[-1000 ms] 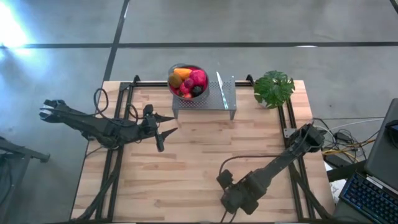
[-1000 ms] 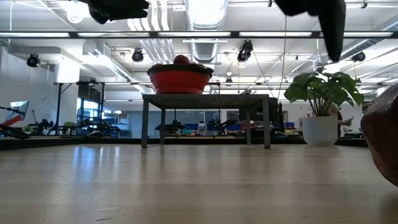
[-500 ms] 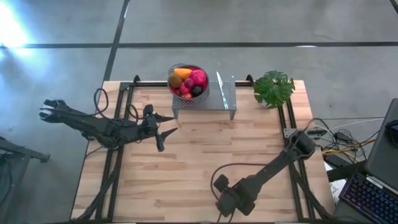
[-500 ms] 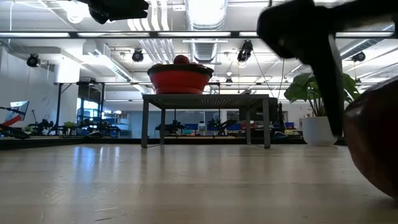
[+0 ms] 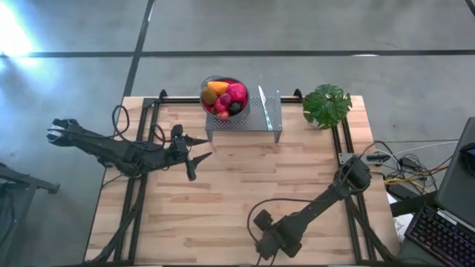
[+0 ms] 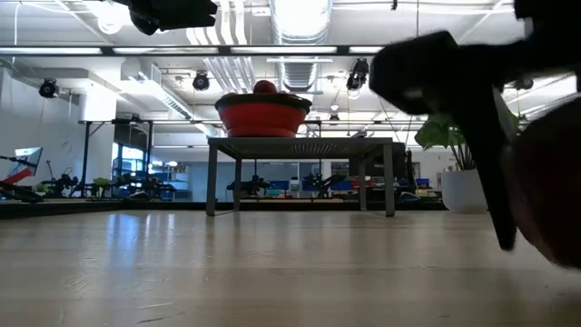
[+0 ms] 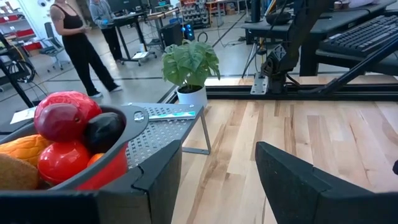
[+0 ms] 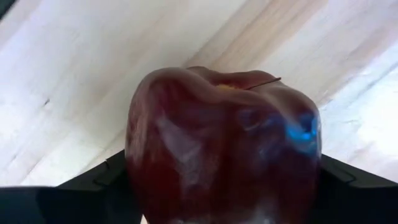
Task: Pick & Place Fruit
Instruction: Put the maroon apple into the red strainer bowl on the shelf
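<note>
Now right gripper (image 5: 269, 243) near table edge, fingers straddling dark maroon fruit (image 8: 222, 149); clamped or not: cannot tell. Fruit looks light, rigid, glossy, slippery; grip widest sides. Left gripper (image 5: 194, 156) idle, half-parted, holding nothing.

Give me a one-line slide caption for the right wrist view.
Right end effector straddling a dark maroon apple above the pale wooden tabletop.

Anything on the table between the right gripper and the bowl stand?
No: the high view shows bare wood between the right gripper, straddling a dark maroon fruit, and the stand.
</note>
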